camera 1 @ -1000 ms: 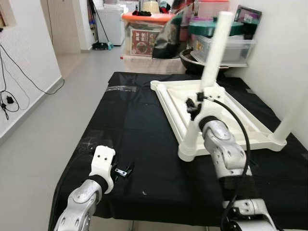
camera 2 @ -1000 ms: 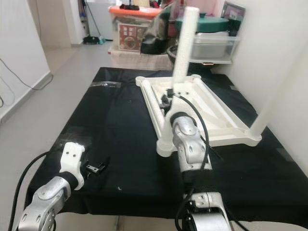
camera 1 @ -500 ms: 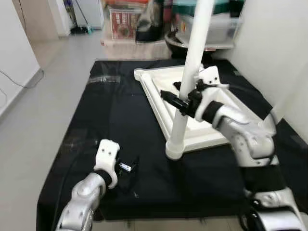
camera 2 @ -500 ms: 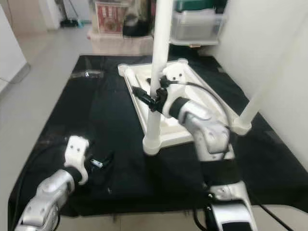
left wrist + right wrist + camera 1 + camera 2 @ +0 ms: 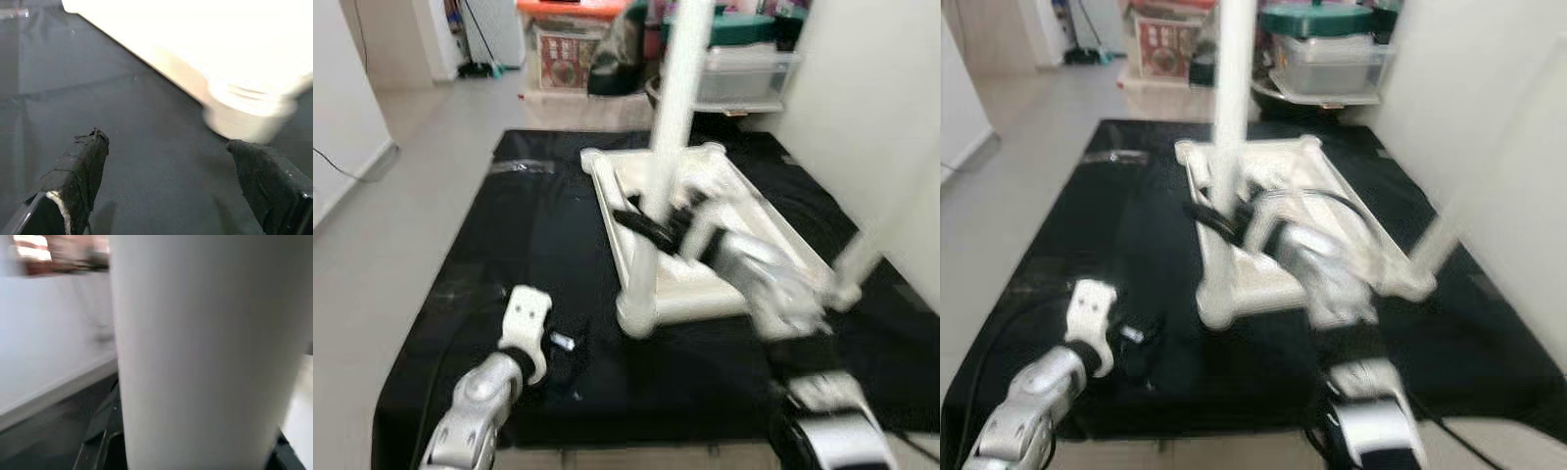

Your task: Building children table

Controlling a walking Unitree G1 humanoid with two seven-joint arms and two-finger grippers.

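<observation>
Right gripper [image 5: 651, 227] clasps smooth white cylindrical leg [image 5: 664, 147]

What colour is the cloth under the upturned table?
Black; the cloth under the white plastic upturned table shows best in the left eye view.

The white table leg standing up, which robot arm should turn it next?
Probably the right: its gripper is already at the upright leg. The left gripper hangs open over the black cloth, short of the tabletop's corner.

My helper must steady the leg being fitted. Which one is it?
On the black cloth lies the upturned white tabletop. Take the upright white leg at its near corner, with the right tool around it; the other leg stands untouched by the wall.
</observation>
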